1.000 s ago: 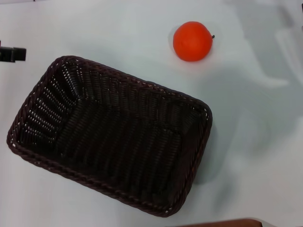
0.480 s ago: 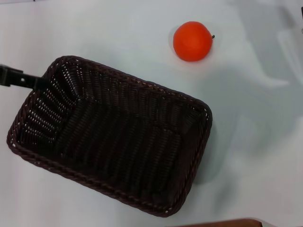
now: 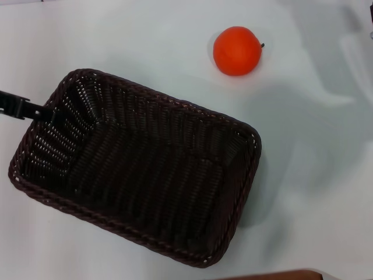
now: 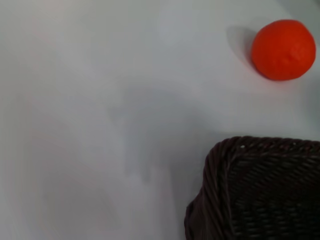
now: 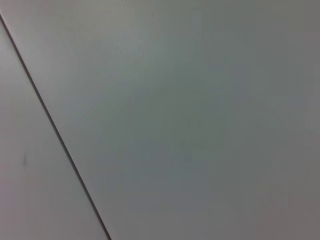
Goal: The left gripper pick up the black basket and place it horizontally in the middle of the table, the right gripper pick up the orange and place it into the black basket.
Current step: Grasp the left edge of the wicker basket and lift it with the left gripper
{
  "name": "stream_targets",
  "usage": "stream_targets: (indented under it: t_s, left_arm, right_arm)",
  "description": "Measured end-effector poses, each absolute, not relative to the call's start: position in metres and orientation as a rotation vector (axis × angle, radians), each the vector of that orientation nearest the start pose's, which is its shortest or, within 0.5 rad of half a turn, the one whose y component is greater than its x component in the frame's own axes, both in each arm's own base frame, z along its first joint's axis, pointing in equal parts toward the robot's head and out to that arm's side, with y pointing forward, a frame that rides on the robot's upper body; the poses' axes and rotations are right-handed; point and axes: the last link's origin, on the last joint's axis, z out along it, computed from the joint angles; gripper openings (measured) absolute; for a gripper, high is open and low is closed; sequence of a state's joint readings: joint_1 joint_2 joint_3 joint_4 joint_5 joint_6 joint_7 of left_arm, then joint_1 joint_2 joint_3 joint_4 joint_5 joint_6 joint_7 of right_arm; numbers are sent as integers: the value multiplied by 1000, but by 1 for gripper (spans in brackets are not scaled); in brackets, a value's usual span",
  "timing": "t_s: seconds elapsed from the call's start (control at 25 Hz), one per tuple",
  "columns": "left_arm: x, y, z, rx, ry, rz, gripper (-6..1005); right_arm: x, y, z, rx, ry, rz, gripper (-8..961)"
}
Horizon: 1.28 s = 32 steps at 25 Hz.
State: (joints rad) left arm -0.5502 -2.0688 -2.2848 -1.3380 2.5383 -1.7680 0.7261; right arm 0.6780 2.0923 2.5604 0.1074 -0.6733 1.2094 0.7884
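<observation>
The black basket (image 3: 140, 169) lies askew on the white table (image 3: 145, 41), left of centre in the head view. Its corner also shows in the left wrist view (image 4: 260, 190). My left gripper (image 3: 39, 111) comes in from the left edge as a slim black end and meets the basket's left rim. The orange (image 3: 236, 51) sits on the table beyond the basket's far right corner, apart from it. It also shows in the left wrist view (image 4: 283, 49). My right gripper is out of view.
The right wrist view shows only a plain grey surface crossed by a thin dark line (image 5: 55, 130). A brown edge (image 3: 274, 274) shows at the bottom of the head view. Bare table lies to the right of the basket.
My left gripper has moved in from the left edge to the basket's left rim and sits slightly lower than half a second ago. The basket and the orange have not moved.
</observation>
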Motion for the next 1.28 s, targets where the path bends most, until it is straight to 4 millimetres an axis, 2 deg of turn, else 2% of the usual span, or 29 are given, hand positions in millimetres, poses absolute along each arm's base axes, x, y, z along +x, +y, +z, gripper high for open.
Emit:
stream_targets:
  t_s: [0.56,1.0,1.04,1.28]
  left_arm:
    - [-238,342,59,-2501,-1310,271,856]
    - [-236,340,55,-2515,-1312,289,411]
    - [-234,340,54,-2518,-1309,288,184]
    - [-229,339,61,-2520,-1314,195,180]
  right_arm:
    - [278,406,46,-795,-1344,-1271,926]
    - [279,406,47,-796,-1340,-1274,926]
    - [279,406,47,-796,-1340,-1274,926]
    - [278,407,47,-794,-1341,-1273,926]
